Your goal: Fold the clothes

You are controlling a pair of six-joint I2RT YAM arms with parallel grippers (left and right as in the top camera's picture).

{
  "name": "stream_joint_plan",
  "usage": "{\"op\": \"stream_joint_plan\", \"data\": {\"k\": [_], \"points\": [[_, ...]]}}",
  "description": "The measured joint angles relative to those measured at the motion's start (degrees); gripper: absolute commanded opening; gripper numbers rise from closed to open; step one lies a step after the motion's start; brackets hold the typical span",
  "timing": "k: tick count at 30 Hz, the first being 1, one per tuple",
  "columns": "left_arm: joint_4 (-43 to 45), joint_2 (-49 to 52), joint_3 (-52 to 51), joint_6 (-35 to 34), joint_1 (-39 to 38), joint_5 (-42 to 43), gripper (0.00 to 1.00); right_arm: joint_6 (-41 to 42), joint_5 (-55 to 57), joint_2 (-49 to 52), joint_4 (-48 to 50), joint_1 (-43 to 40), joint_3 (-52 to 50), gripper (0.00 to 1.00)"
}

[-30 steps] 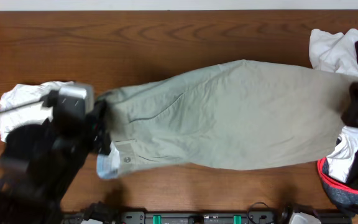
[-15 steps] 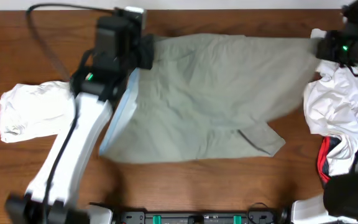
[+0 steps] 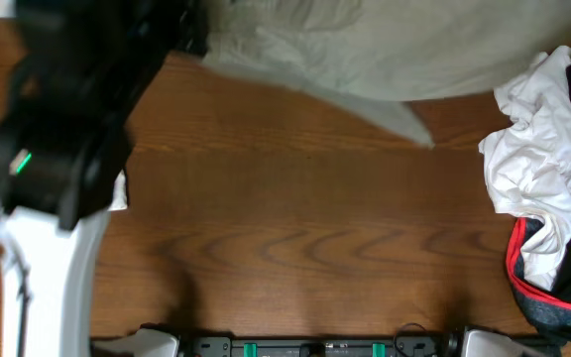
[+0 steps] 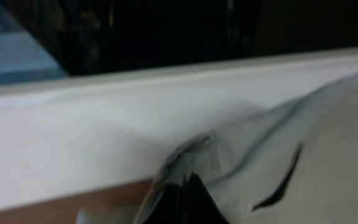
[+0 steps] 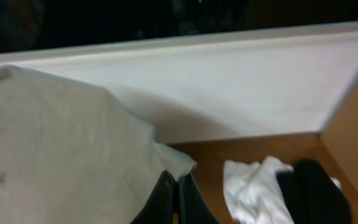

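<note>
Trousers (image 3: 385,50) hang in the air beyond the heap of clothes (image 3: 533,169). They are stretched into one wide khaki sheet that runs from above the heap away toward my left arm (image 3: 62,149). Their long axis lies along the worktop's far edge, end to end between my two end effectors rather than pointing at me. One loose corner (image 3: 409,124) dangles lower than the rest, left of the heap and apart from it, over bare worktop (image 3: 295,238).

My left end effector (image 4: 185,198) is closed, with a bunch of the cloth pinched between its fingers. In its own camera the fabric falls away to the right of the grip. My right end effector (image 5: 174,198) is likewise closed on a corner of the cloth. There the fabric spreads to the left, and the heap's white and black pieces lie below it. So each one holds an end, and the cloth lies inward of both.

As I read it, the next move is to bring the sheet down toward me onto the bare wood left of the heap. The right end is the one nearest the heap, so I judge it could drape over the pile unless the whole span comes down further left. A white garment (image 3: 117,193) peeks out beside my left arm, far from the heap.
</note>
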Motion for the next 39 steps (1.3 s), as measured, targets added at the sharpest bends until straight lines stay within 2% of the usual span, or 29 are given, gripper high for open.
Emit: {"op": "stream_joint_plan", "data": {"k": [3, 7, 11, 12, 17, 35, 39], "points": [[-13.88, -1.77, 0.52, 0.04, 0.00, 0.00, 0.06, -0.02, 1.25, -1.88, -8.66, 0.00, 0.50, 0.01], [-29.27, 0.31, -0.76, 0.20, 0.00, 0.02, 0.06, -0.09, 1.95, 0.66, -20.11, -0.02, -2.14, 0.01], [-37.79, 3.91, -3.89, 0.20, 0.00, 0.02, 0.07, -0.11, 2.25, 3.96, -26.91, 0.00, -9.07, 0.01], [-38.51, 4.55, -4.70, 0.22, 0.00, 0.02, 0.11, -0.13, 2.29, 4.37, -27.47, 0.00, -11.06, 0.01], [-39.28, 4.92, -6.03, 0.39, 0.00, 0.00, 0.12, -0.57, 2.47, 4.46, -27.93, 0.00, -16.06, 0.01], [-39.30, 4.02, -6.03, 0.39, 0.00, 0.00, 0.16, -1.92, 3.28, 4.07, -29.83, -0.02, -16.44, 0.02], [-39.10, 4.02, -6.03, 0.39, 0.00, 0.00, 0.17, -2.49, 4.31, 4.04, -33.55, -0.02, -16.44, 0.08]]}}
